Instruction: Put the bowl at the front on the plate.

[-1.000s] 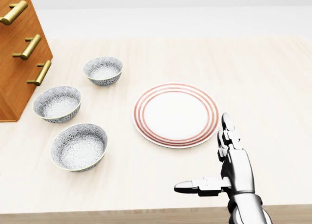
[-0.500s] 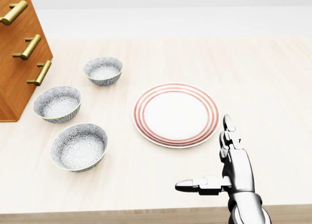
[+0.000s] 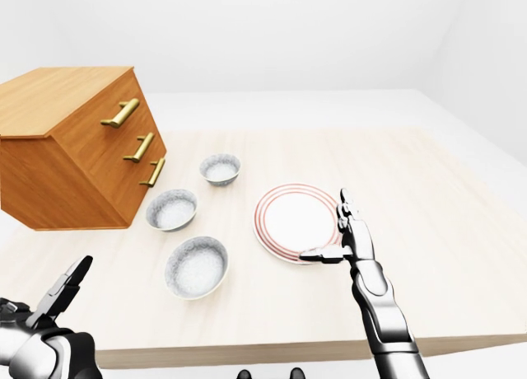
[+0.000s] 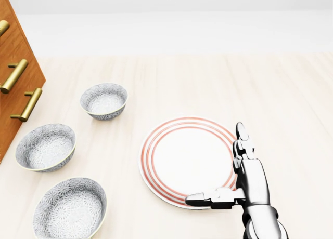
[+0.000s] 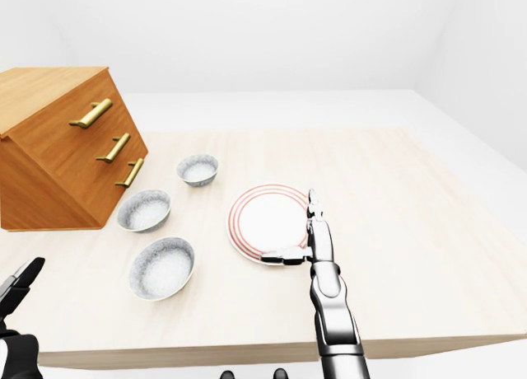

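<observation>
Pale, fine-grained wood forms the desk [image 3: 461, 231], a broad flat slab whose near edge runs along the bottom of the left-eye view. Bare boards stretch wide to the right of everything and toward the top.

At the left of that view a slant-faced chest of drawers [image 3: 74, 148] in orange-brown timber stands on the desk, with three brass bar handles [image 3: 125, 113] stepping down its sloped face.

Near the middle lies the plate [image 4: 182, 161], round, shallow and glossy white, with thin red rings around its rim.

Three round bowls with a speckled grey-white pattern stand in a loose triangle left of the plate, each apart from the others. The top bowl [image 3: 220, 169] is near the chest's lowest handle and the middle bowl [image 3: 171, 209] is beside the chest's corner. The lowest bowl [image 3: 196, 266], the one to move, sits upright on the desk closest to the near edge, well left of the plate.

Metallic and jointed, the right hand [image 4: 250, 182] hangs by the plate's right rim, fingers [image 4: 242, 132] straight and apart, thumb stretched across the rim; contact cannot be told. The left hand [image 3: 45, 321] sits low at the left, off the desk, fingers spread and empty.
</observation>
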You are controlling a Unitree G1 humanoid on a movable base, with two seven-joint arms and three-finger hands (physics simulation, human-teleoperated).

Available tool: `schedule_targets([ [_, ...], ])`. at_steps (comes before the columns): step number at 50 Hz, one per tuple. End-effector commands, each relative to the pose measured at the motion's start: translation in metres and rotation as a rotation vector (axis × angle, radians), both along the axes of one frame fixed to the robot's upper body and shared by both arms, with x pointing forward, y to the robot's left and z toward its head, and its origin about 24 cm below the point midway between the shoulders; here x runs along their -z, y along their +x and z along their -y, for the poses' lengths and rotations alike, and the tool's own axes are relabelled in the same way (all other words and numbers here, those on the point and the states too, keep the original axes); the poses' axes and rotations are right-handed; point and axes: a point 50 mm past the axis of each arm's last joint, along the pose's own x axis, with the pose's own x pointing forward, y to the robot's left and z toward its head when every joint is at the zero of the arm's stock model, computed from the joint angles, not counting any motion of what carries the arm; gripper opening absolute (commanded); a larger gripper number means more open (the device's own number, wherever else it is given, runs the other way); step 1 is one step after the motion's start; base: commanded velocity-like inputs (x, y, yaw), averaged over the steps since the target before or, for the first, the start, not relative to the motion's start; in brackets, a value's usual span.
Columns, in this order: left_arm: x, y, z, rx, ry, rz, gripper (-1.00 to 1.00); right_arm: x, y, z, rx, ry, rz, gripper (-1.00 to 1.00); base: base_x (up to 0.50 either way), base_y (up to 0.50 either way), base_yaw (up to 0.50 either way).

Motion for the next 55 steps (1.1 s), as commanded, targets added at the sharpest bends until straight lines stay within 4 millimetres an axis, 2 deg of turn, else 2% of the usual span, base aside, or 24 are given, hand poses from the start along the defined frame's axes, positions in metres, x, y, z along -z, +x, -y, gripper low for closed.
schedule_targets([
  [1,-0.001,0.001,0.0,0.001,0.003,0.011,1.0,0.0,0.001,0.0,-0.004,-0.004,-0.003,1.0,0.5,0.0,0.0],
  [29,-0.001,0.0,0.0,0.001,0.001,0.01,1.0,-0.001,0.001,0.001,0.01,0.002,0.006,1.0,0.5,0.0,0.0],
  [42,-0.001,0.0,0.0,0.001,-0.001,0.007,1.0,-0.014,-0.005,-0.008,0.008,-0.093,0.064,1.0,0.0,0.0,0.0],
  [50,-0.001,0.001,0.0,0.004,0.001,0.005,1.0,-0.037,0.001,-0.023,-0.031,-0.229,0.169,1.0,0.0,0.0,0.0],
  [55,0.0,0.001,0.0,-0.001,0.003,0.006,1.0,-0.065,0.005,-0.042,-0.076,-0.407,0.3,1.0,0.0,0.0,0.0],
])
